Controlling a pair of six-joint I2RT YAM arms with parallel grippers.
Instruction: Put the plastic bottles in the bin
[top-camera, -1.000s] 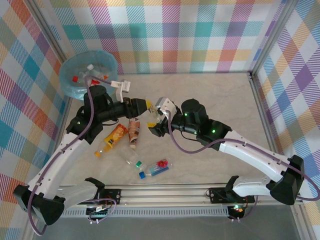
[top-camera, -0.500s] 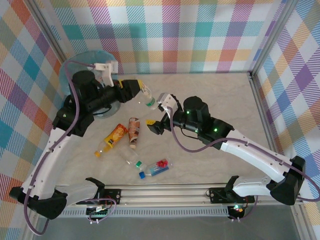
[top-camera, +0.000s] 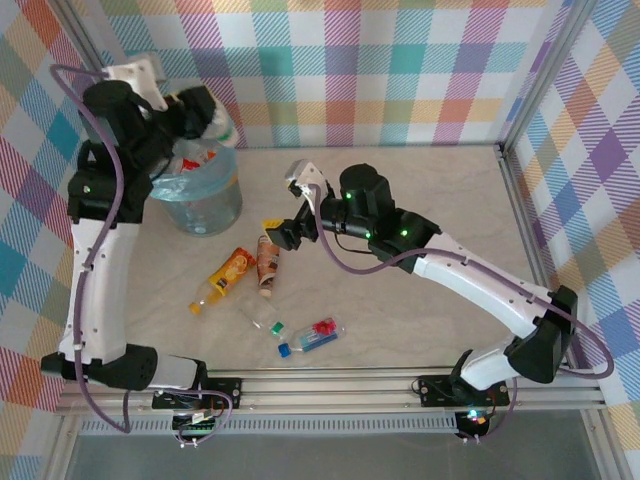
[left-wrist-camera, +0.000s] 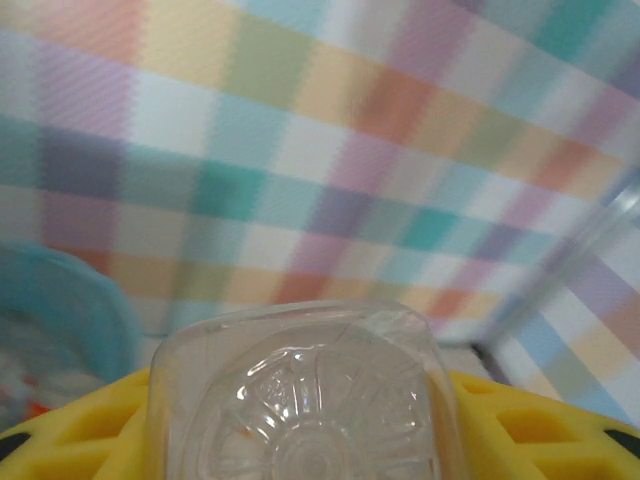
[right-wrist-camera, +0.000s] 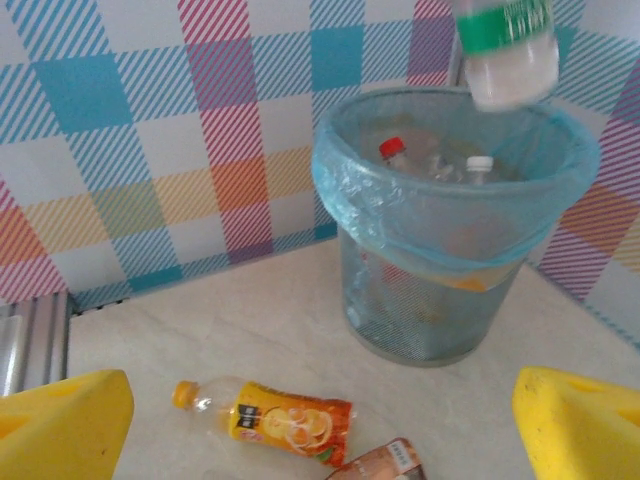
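Bottle in hand: a clear green-label bottle (right-wrist-camera: 505, 50) hangs just above the far rim of the bin (right-wrist-camera: 345, 180), base down in the right wrist view.
Left claw: my left claw (top-camera: 195, 110) is clamped on that bottle. Its moulded base sits between my yellow fingers (left-wrist-camera: 60, 440).
Bin: lined in light blue, at the desk's (top-camera: 420, 200) far left corner, with a red-capped bottle (right-wrist-camera: 392, 148) and a white-capped bottle (right-wrist-camera: 480, 163) already inside.
Doing it well: I judge the bottle sits near the rim rather than over the middle. I should bring it further over the opening, then spread my fingers fully so it drops clean without clipping the bag's edge.
Right claw: my right claw (top-camera: 280, 232) hovers spread wide and empty over the desk.
Left on the desk: an orange-label bottle (right-wrist-camera: 270, 420), a brown-label bottle (top-camera: 267, 262), a small clear bottle (top-camera: 265, 320) and a blue-capped bottle (top-camera: 312, 337), all lying down.
Hard to make out: the held bottle's cap is cut off. My arm covers part of the bin from above, and how full the bin is I cannot tell.
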